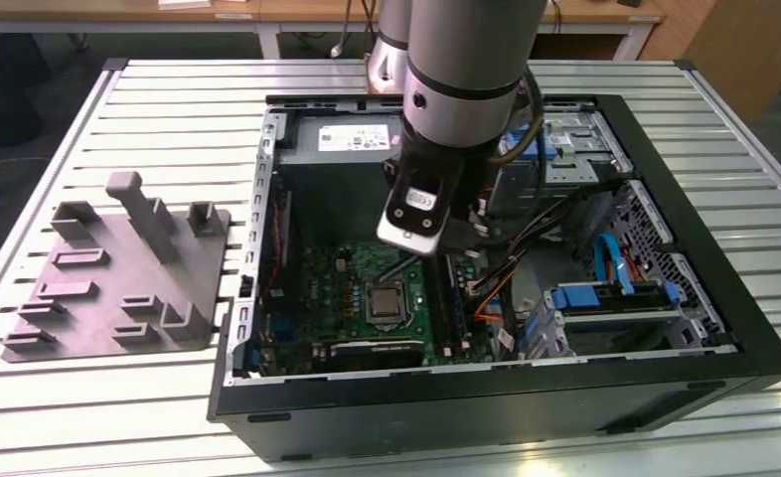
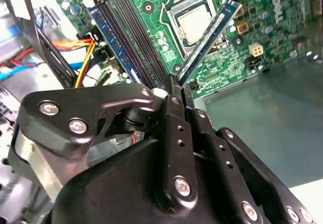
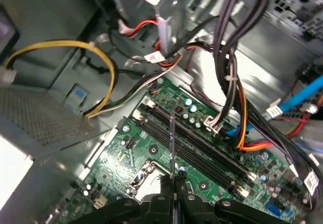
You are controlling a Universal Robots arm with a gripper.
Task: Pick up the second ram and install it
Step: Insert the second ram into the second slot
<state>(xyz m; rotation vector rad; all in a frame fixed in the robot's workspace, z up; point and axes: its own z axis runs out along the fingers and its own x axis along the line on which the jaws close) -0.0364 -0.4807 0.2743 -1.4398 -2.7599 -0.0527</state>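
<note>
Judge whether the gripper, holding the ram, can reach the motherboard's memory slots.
Probably yes: the gripper, shut on the second ram, hangs above the motherboard; the memory slots look unobstructed, though cables run close alongside.

green motherboard (image 2: pixel 282 27), black claw (image 2: pixel 178 87), dark blue second ram (image 2: pixel 209 37), black memory slots (image 2: pixel 139 37), orange and yellow cables (image 2: pixel 75 45), grey fixture (image 1: pixel 112 288), white ribbed worktop (image 1: pixel 99 417), black case (image 1: pixel 497 407).

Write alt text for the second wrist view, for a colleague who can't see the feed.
The gripper has its jaws shut on one end of the second ram, a dark memory stick held above the green motherboard, its far end over the CPU socket. The long memory slots lie beside it, with orange and yellow cables beyond.
</note>
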